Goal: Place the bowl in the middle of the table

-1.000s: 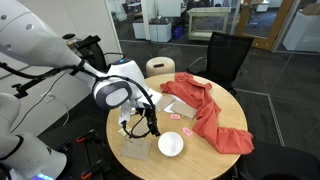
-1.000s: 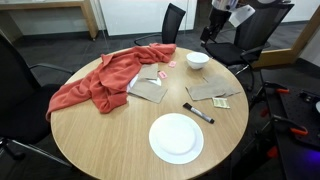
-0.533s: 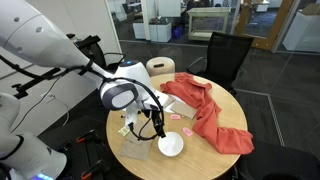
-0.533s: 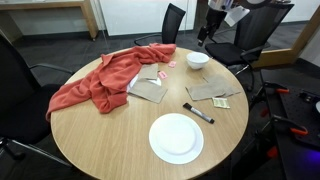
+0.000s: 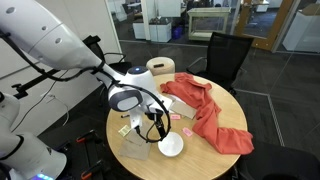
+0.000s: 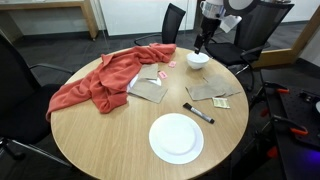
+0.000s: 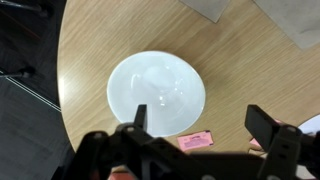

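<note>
A: What is the biggest thing around the bowl (image 6: pixel 198 60)?

B: The table (image 6: pixel 100 140) under it, round with a light wood top. Its edge runs close by the bowl, and its middle lies well apart from the bowl.

A: And next in size?

B: The white robot arm (image 5: pixel 60 40), bent down over the bowl. After that a red cloth (image 6: pixel 100 85), rumpled and spread over the wood. Its nearest fold lies near the bowl without touching it.

A: Any other dish?

B: A flat white plate (image 6: pixel 176 137), well apart from the bowl and toward the opposite edge of the table.

A: How does the bowl itself sit?

B: Upright, plain white, and empty in the wrist view.

A: And the gripper (image 7: pixel 200 120)?

B: It hangs right over the bowl with its fingers spread wide, pinching nothing. In the wrist view one finger is over the bowl's inside and the other is outside it, so the rim falls between them. I cannot tell whether either finger touches the bowl.

A: The small things?

B: Some brown paper sheets (image 6: pixel 212 92) lie between the bowl and the plate. A black marker (image 6: pixel 198 113) lies just past them, farther from the bowl. Smallest is a pink card (image 7: pixel 196 140), just beside the bowl's rim.
</note>
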Robot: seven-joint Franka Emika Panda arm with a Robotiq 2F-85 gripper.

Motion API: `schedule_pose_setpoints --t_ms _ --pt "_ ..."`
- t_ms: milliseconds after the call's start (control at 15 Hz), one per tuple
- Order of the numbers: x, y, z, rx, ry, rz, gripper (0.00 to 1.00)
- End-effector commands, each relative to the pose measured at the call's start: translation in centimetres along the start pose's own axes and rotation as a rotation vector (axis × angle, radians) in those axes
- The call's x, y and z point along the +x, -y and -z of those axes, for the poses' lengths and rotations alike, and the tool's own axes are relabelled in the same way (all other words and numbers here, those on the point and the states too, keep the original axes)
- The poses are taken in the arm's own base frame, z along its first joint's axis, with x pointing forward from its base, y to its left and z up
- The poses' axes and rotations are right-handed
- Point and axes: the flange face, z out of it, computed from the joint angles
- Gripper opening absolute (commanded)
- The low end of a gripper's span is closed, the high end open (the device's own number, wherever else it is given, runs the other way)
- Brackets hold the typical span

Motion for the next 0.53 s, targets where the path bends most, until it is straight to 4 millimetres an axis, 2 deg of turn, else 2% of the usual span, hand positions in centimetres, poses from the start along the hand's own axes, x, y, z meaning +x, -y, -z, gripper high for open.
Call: schedule_pose_setpoints --t_ms 0,467 --pt "0.0 -0.3 -0.7 0.007 -0.002 0.021 1.0" --pt "1.3 1.1 -3.9 -0.007 0.015 0.037 1.0"
